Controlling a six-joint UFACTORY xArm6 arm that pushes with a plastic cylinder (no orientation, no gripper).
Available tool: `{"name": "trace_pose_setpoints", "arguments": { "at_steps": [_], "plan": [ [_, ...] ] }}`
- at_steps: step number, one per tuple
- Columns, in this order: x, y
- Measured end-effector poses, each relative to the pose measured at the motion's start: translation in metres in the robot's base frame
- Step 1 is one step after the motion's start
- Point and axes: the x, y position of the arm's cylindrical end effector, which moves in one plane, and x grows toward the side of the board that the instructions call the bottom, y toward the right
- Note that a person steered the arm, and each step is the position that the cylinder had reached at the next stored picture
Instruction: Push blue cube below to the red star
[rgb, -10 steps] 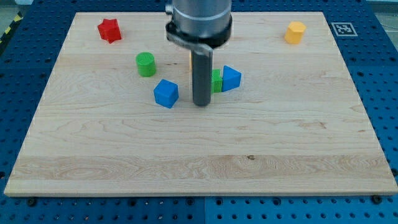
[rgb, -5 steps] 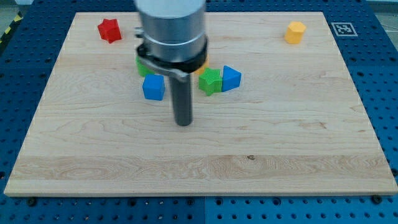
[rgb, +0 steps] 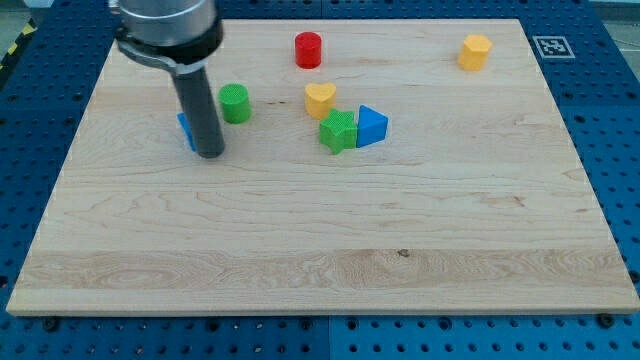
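Observation:
My tip (rgb: 210, 155) rests on the board at the view's left. The blue cube (rgb: 185, 130) is mostly hidden behind the rod; only a sliver shows on the rod's left side, touching it. The red star does not show; the arm's body covers the upper left area where it stood earlier.
A green cylinder (rgb: 234, 103) stands just right of the rod. A red cylinder (rgb: 308, 49), a yellow heart (rgb: 320, 98), a green block (rgb: 338, 131) and a blue triangular block (rgb: 371, 126) sit near the middle. A yellow hexagon block (rgb: 475, 51) is at the top right.
The rod swept from the middle to the left. The blue cube went left and slightly up with it. The arm now hides the red star and uncovers the red cylinder and yellow heart.

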Motion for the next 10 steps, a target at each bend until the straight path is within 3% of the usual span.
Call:
{"name": "trace_pose_setpoints", "arguments": {
  "at_steps": [2, 3, 7, 10],
  "plan": [
    [0.003, 0.047],
    [-0.023, 0.054],
    [-0.033, 0.000],
    [-0.042, -0.005]
  ]
}}
